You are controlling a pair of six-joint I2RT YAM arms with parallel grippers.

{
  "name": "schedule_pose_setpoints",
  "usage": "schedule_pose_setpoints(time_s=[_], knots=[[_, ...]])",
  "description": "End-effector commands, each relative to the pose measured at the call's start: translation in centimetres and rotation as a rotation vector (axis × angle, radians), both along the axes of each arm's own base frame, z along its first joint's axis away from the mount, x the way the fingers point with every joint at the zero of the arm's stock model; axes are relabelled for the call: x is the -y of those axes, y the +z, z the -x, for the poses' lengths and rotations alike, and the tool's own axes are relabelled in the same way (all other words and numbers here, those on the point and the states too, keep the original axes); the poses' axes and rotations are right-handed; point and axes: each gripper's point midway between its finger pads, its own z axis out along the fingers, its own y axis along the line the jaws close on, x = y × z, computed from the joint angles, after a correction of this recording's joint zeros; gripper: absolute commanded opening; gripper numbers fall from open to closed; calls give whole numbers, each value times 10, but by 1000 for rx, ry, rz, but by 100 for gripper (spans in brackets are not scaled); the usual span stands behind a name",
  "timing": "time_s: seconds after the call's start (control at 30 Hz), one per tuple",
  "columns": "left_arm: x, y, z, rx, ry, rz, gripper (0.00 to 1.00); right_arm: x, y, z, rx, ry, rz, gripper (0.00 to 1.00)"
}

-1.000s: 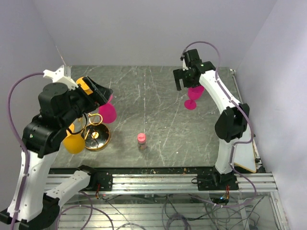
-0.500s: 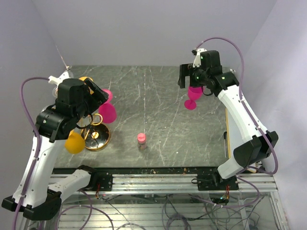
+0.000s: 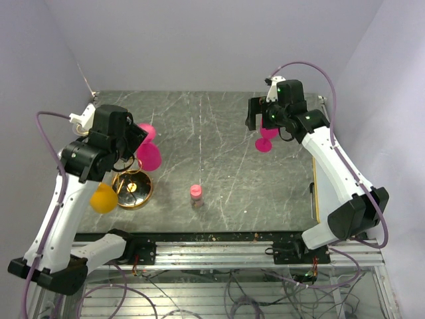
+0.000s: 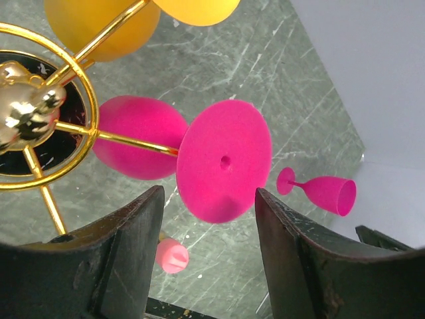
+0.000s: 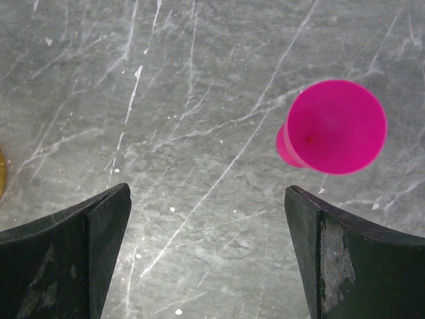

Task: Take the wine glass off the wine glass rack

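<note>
A small pink-capped bottle [image 3: 196,194] stands on the grey marbled table [image 3: 232,193]. To its left is the gold wine glass rack [image 3: 132,189], with an orange glass [image 3: 103,198] hanging at its near side. The pink wine glass [image 4: 222,163] hangs upside down from a gold arm. The left gripper [image 4: 209,199] has its fingers apart on either side of the foot, not clamped on it. Farther right, the right gripper [image 5: 207,193] hovers wide open and empty above a second pink glass [image 3: 267,135] on the table.

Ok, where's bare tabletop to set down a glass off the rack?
Bare marble spans the middle, between the gold wire rack and the loose pink wine glass, behind the small pink-capped bottle. Crowded beside the rack: hanging pink glass, orange glass.
</note>
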Motion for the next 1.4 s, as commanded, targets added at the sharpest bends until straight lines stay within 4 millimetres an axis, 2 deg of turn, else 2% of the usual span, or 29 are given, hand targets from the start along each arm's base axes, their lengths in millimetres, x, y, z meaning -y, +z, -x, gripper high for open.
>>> schedule_pose_setpoints(time_s=[0.0, 0.13, 0.23, 0.37, 0.5, 0.83, 0.97, 1.27, 1.37], knots=[[-9, 5, -6, -20, 78, -11, 66, 7, 9, 2, 50, -15, 22, 99], [-11, 0, -8, -59, 106, -20, 57, 12, 13, 5, 57, -33, 32, 99], [-17, -8, -2, -108, 155, -20, 51, 13, 23, 9, 86, -33, 15, 99], [-23, -18, 4, -140, 196, -26, 49, 11, 34, 11, 118, -24, -7, 99], [-24, -11, 4, -125, 199, -29, 48, 11, 40, 13, 132, -24, -22, 99], [-23, -15, 3, -108, 195, -14, 32, 15, 48, 18, 162, -31, -24, 99], [-25, -11, 4, -88, 207, -10, 25, 16, 47, 19, 161, -32, -17, 99], [-20, -4, 6, -8, 213, 87, 8, 16, 53, 22, 173, -28, -25, 99], [-16, 2, 6, 32, 202, 129, 7, 14, 56, 23, 178, -18, -40, 99]])
